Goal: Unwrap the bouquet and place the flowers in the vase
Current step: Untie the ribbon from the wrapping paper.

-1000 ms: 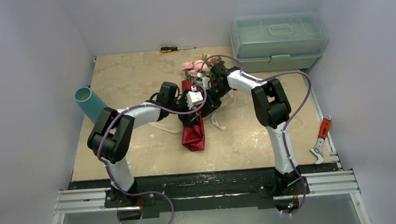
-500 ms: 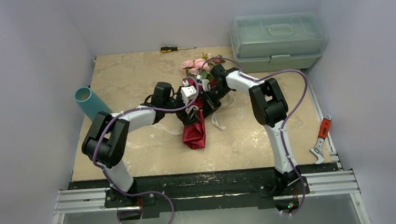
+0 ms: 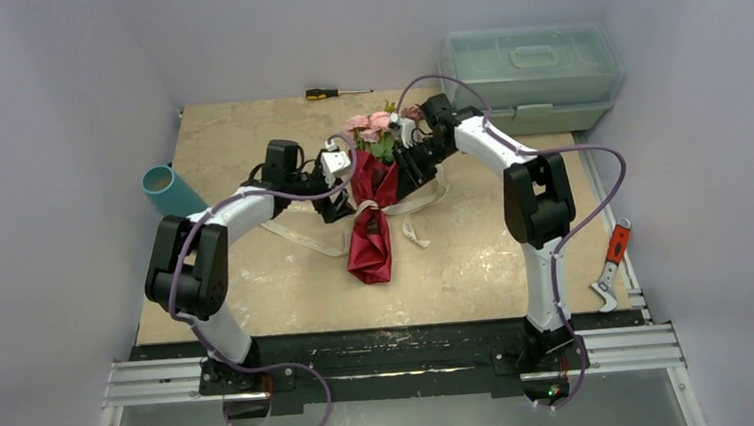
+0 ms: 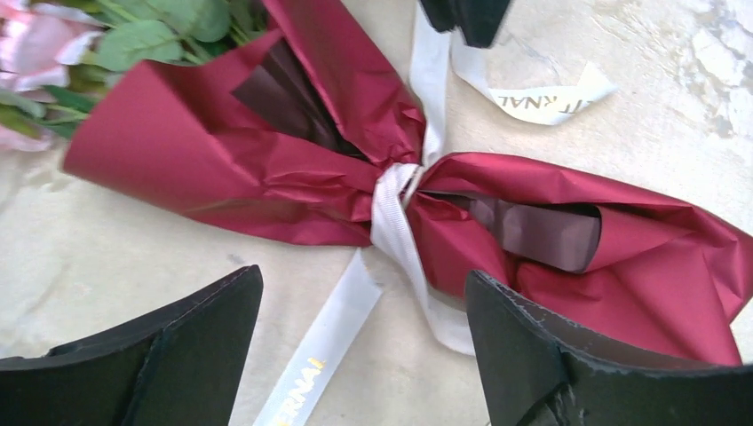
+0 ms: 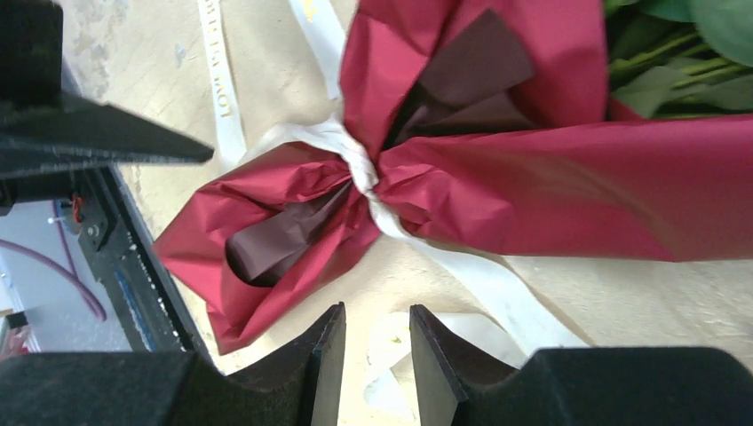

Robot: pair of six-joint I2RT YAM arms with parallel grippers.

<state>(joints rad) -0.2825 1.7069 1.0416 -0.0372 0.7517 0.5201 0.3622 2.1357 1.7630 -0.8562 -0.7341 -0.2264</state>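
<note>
Left arm [image 3: 240,211] and right arm [image 3: 485,145] are clad in white link shells, with joints housed in black. A purple cable [image 3: 434,77] is looped along each. Pincer fingers [image 4: 542,359] are moulded matte black, edges scuffed.

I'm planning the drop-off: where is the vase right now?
In the top view the teal vase sits at the table's left edge, well left of the bouquet lying mid-table.

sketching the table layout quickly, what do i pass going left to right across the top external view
teal vase → bouquet → pale green toolbox
</note>
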